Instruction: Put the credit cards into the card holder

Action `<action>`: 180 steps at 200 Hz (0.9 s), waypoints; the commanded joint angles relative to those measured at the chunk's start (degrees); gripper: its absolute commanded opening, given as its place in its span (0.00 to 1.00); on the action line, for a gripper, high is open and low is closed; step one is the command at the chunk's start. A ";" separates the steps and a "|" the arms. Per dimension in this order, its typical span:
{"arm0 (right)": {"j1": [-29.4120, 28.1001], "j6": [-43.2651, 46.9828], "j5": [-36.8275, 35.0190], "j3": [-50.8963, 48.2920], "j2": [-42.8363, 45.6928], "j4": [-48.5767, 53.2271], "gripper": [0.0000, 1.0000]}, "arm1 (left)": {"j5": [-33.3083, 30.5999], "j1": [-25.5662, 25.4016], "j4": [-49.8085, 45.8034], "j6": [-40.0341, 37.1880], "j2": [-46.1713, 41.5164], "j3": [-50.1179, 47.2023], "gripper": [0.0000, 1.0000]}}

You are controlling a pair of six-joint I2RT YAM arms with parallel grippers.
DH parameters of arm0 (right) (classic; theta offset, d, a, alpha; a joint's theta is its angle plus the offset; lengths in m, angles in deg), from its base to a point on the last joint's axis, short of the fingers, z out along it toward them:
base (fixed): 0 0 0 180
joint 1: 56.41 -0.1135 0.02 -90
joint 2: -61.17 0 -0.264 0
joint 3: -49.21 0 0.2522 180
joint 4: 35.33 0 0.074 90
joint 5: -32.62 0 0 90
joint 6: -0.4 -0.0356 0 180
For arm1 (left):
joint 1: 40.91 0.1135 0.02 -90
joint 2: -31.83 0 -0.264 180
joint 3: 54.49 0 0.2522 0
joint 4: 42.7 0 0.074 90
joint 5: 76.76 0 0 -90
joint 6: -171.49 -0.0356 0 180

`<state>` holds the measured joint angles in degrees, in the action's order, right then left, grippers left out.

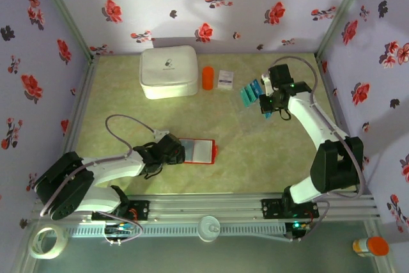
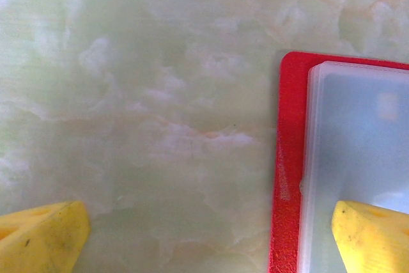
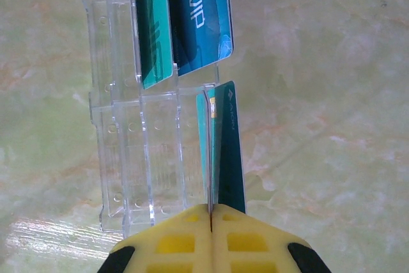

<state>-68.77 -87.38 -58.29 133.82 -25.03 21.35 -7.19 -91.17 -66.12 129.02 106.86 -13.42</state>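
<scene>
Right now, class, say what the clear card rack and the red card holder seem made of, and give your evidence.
Card rack: hard clear plastic, glossy; table shows through, edges glint. Card holder: red grainy cover, perhaps faux leather; pockets frosted, likely plastic.

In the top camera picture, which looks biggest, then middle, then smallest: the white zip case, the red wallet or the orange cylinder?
1. white zip case, clearly the largest
2. red wallet, lying open
3. orange cylinder, the smallest
</scene>
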 commanded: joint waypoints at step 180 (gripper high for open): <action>0.01 -7.22 9.16 9.51 -2.58 2.78 0.43 | 1.17 0.24 -2.72 1.30 1.70 -3.14 0.99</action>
<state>-68.77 -89.63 -54.40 140.16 -27.87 25.26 -7.32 -91.17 -65.88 129.02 106.86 -13.58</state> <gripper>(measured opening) 0.428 0.992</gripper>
